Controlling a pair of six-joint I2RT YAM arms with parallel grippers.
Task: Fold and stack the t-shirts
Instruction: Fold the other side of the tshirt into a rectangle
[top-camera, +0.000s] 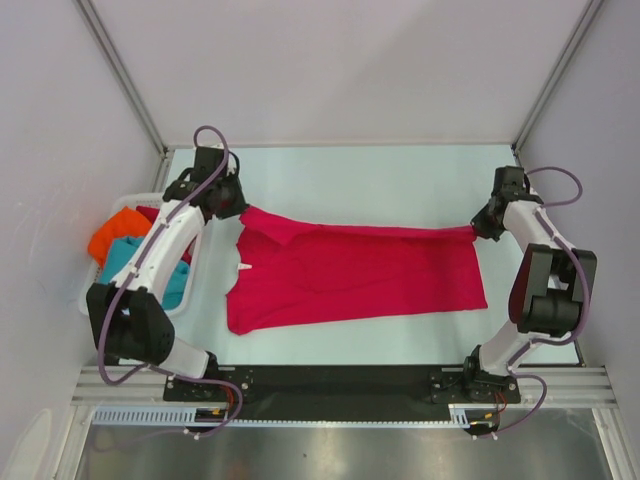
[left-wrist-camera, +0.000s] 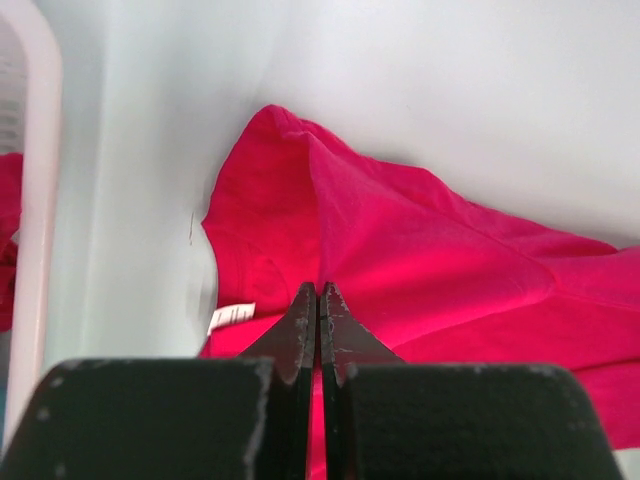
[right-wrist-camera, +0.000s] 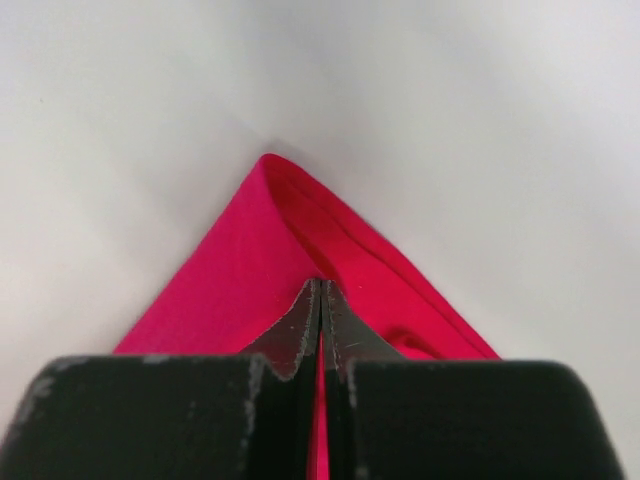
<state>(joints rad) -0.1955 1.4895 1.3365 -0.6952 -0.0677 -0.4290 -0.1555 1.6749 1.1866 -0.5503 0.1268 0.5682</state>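
One white label (left-wrist-camera: 232, 316) (unreadable) shows on the crimson t-shirt (left-wrist-camera: 420, 250).

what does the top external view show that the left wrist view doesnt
Only top external: the whole red t-shirt spread out, the right jaws shut on its far right corner, the orange t-shirt and teal t-shirt in the basket. Only left wrist: the left jaws shut on the red cloth, close up. Both: the red t-shirt, its white label, the basket's rim.
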